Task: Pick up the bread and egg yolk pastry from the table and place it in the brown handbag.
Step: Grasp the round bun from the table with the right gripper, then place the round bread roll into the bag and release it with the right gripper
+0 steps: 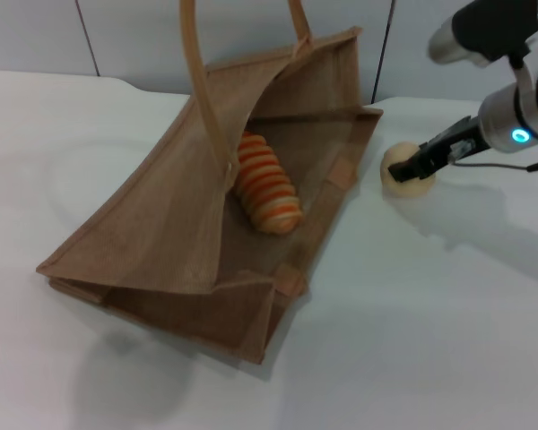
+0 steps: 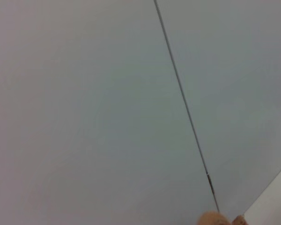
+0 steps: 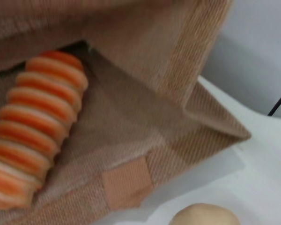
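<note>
Right claw [image 1: 419,167] seemingly clenched on egg yolk pastry [image 1: 403,175], beside brown handbag [image 1: 170,242] containing bread [image 1: 267,184].

The brown handbag [image 3: 196,70] lies open on the white table [image 3: 253,187], with the bread [image 3: 35,122] resting inside it on the woven lining, while the egg yolk pastry [image 3: 203,215] is held above the table just outside the handbag's edge, not touching it.

The brown handbag [image 1: 170,224] is coarse, matt woven jute. The bread [image 1: 267,184] looks ridged and slightly glossy; the egg yolk pastry [image 1: 403,184] smooth, matt. The table [image 1: 430,340] is plain matt white.
</note>
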Robot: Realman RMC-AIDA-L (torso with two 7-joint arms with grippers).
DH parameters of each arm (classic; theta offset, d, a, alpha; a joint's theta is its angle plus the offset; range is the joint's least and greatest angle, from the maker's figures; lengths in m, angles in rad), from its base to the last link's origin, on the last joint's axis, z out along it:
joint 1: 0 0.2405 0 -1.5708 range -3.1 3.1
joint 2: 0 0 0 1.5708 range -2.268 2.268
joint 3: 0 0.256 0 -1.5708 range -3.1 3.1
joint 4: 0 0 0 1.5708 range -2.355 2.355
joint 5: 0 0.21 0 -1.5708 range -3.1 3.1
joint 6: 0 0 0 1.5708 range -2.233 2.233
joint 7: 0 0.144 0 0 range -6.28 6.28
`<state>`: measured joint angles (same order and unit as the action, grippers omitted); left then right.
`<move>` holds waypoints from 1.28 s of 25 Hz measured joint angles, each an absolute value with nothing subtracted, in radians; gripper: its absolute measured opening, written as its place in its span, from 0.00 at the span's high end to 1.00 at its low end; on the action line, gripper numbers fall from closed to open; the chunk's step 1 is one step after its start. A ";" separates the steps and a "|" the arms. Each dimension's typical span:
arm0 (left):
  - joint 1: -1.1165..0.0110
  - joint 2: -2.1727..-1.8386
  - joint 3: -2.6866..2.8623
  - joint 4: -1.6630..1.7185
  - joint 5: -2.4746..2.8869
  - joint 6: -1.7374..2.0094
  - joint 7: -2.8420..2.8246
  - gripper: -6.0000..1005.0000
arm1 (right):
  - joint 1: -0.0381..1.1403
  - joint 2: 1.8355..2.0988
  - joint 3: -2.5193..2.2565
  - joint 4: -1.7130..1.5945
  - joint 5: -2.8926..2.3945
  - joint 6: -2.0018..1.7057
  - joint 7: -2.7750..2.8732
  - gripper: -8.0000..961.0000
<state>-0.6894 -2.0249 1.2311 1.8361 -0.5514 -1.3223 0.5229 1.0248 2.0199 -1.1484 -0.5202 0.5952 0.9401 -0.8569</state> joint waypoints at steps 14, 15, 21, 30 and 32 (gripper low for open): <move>-0.721 -2.027 1.240 1.834 -0.554 -1.312 0.528 0.88 | 0.906 2.026 -1.192 -0.936 0.885 1.316 -0.856 0.50; -0.721 -2.027 1.240 1.834 -0.554 -1.312 0.528 0.88 | 0.907 2.026 -1.215 -0.933 0.894 1.298 -0.856 0.50; -0.775 -2.029 1.307 1.836 -0.564 -1.309 0.506 0.88 | 0.959 2.026 -1.313 -0.818 0.901 1.144 -0.860 0.50; -0.777 -2.031 1.390 1.862 -0.565 -1.283 0.456 0.88 | 1.002 2.026 -1.324 -0.717 0.907 1.008 -0.895 0.51; -0.776 -2.031 1.397 1.870 -0.565 -1.285 0.448 0.88 | 1.002 2.026 -1.323 -0.716 0.907 0.988 -0.900 0.52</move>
